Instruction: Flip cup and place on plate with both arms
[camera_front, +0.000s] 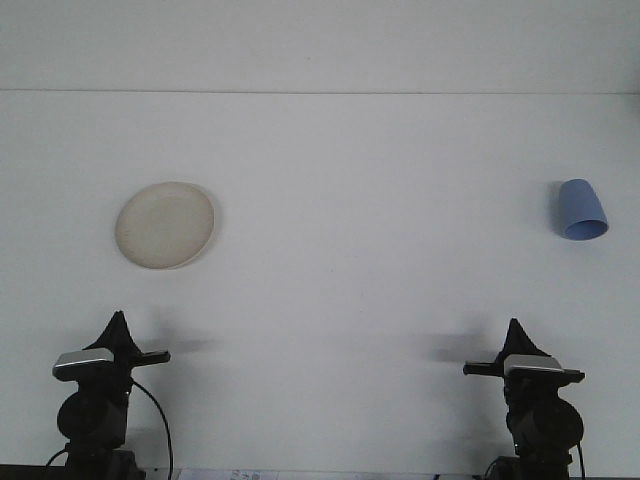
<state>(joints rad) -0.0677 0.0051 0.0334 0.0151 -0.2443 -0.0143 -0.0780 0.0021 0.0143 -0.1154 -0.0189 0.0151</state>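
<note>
White tabletop (350, 300) fills nearly the whole front view, meeting a pale wall along a faint line at the far edge. Two things lie on it, well apart. A cream plate (165, 225) sits flat on the left side, toward the middle distance. A blue cup (581, 210) sits far over on the right, close to the right edge of the view. It lies on its side, its wider end toward the near side and its closed base pointing away and slightly left.

Both arms are low at the near edge. The left gripper (118, 322) is at the near left, roughly in line with the plate and on the near side of it. The right gripper (516, 328) is at the near right, with the cup beyond it and a little further right. Each shows as a dark pointed tip rising from its wrist block, aimed toward the far side; from here I cannot tell how far apart either pair of fingers is. Neither touches anything.

The right arm is plainly the nearer one to the cup, so the reach probably begins there: forward and slightly right. The plate lies on the left arm's side, which suggests a handover somewhere between them. Nothing of the task is done yet.
</note>
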